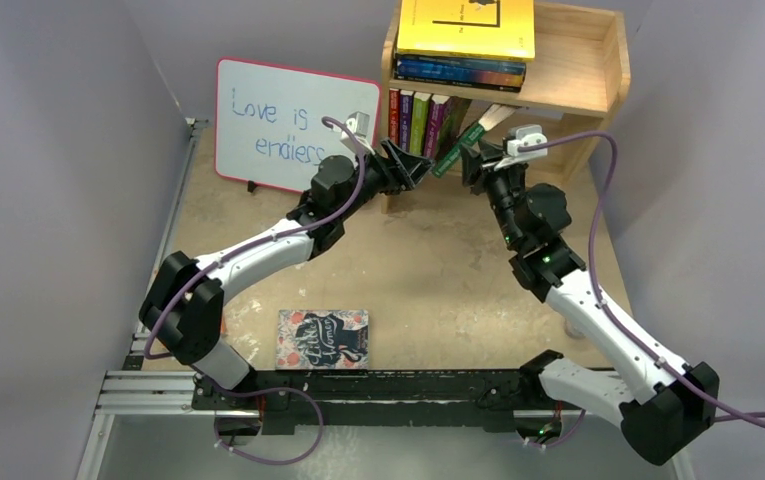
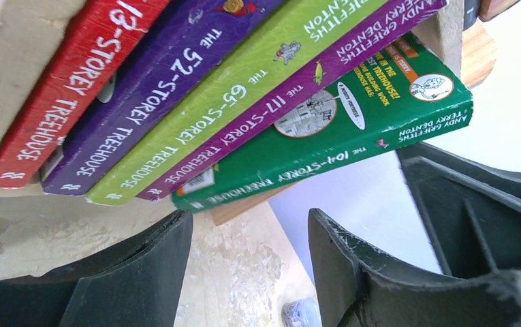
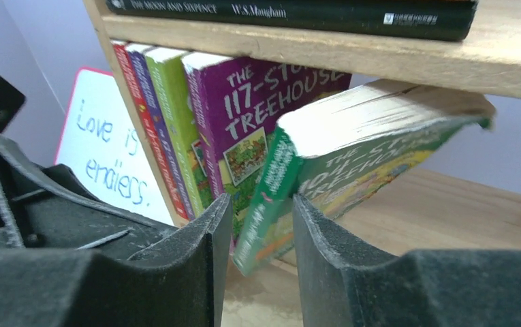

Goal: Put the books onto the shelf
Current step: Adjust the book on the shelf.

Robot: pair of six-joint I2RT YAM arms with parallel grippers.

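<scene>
Both pincers meet at the lower tier of the shelf [image 1: 598,75]: the right gripper [image 3: 261,235] has its fingers on either side of the lower spine of the green book [image 3: 325,170], though whether the pads actually press it cannot be told, while the left gripper [image 2: 250,262] stands open just below the book row with nothing between its fingers. That green book leans tilted against the upright row, its spine reading "THE 104-STOREY TREEHOUSE" with "ANDY GRIFFITHS & TERRY DENTON" in the left wrist view; its front cover is blurred in the right wrist view. Beside it stand the purple 117-Storey book [image 3: 257,116], the lime 65-Storey book [image 2: 244,88], the dark purple 52-Storey book [image 2: 155,88] and the red book [image 2: 67,95], whose title is cut off to "13-STOREY TREEHOUSE". On the upper tier lies a flat stack topped by a yellow book [image 1: 468,25], its cover lettering too small to read from above; the right wrist view shows a dark spine [image 3: 291,12] reading "THE MOON AND SIXPENCE, W.S. Maugham". The whiteboard [image 1: 283,125] leans left of the shelf, its writing "Love is endless" partly hidden by the left arm. The floral "Little Women" book [image 1: 323,338] lies flat on the table [image 1: 438,270], well apart from the shelf, near the arm bases.
</scene>
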